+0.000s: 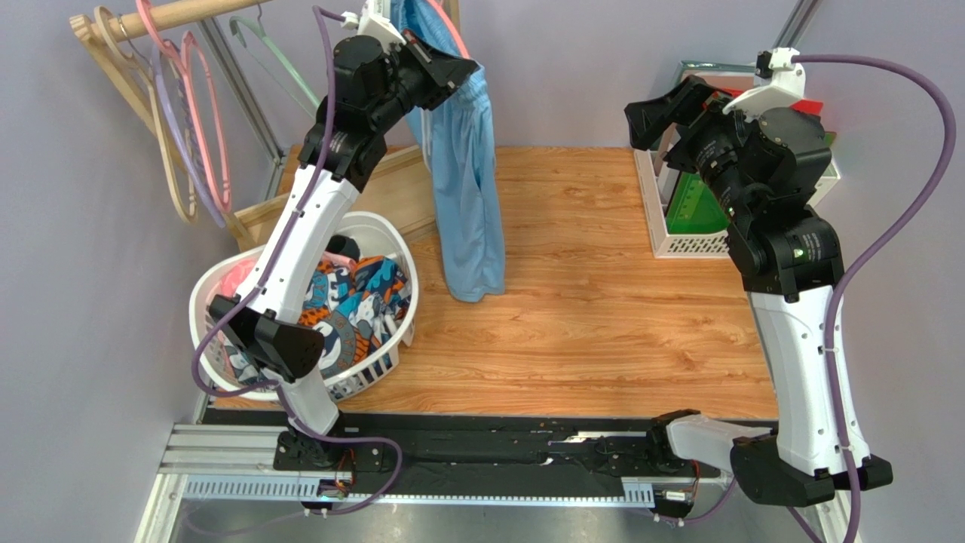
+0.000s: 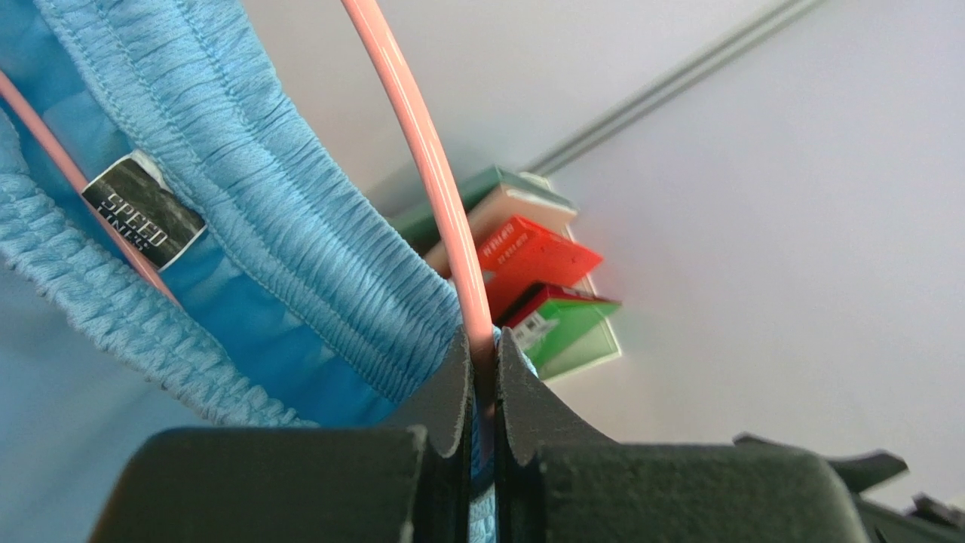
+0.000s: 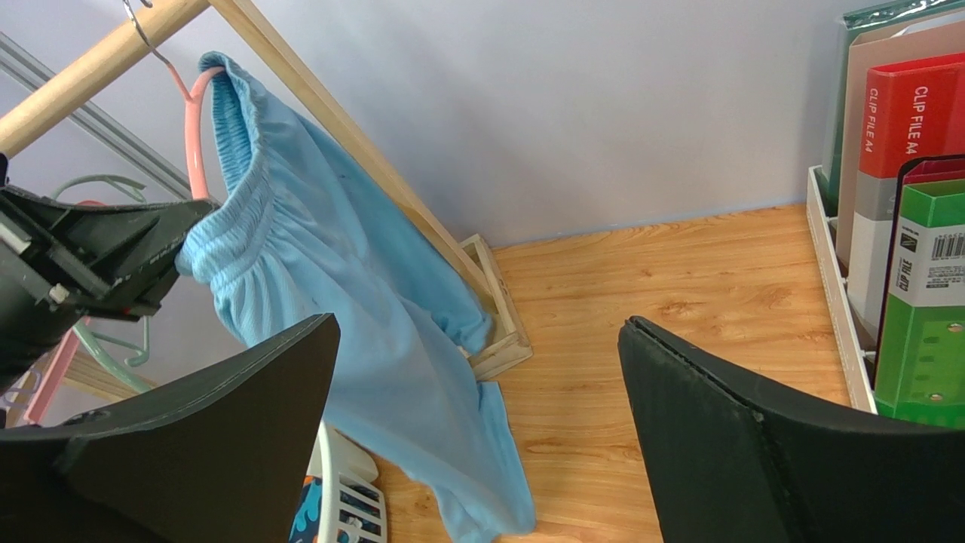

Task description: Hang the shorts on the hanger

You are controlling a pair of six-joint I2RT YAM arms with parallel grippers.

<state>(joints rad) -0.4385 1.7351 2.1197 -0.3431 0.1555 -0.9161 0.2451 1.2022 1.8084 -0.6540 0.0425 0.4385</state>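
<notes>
The light blue shorts (image 1: 470, 170) hang down from the salmon-pink hanger (image 1: 447, 28) at the top middle, their lower end reaching the wooden table. In the right wrist view the shorts (image 3: 340, 283) drape over the hanger (image 3: 195, 136), whose silver hook is on the wooden rail (image 3: 102, 57). My left gripper (image 1: 459, 70) is shut on the hanger's thin pink rod (image 2: 425, 170) with the elastic waistband (image 2: 283, 215) and its label (image 2: 142, 209) beside the fingers (image 2: 453, 396). My right gripper (image 1: 646, 119) is open and empty, raised to the right of the shorts.
A white laundry basket (image 1: 402, 322) with a patterned cloth and a pink garment stands at the left. Other hangers (image 1: 187, 113) hang on the rail at the top left. A white rack with folders (image 1: 691, 215) stands at the back right.
</notes>
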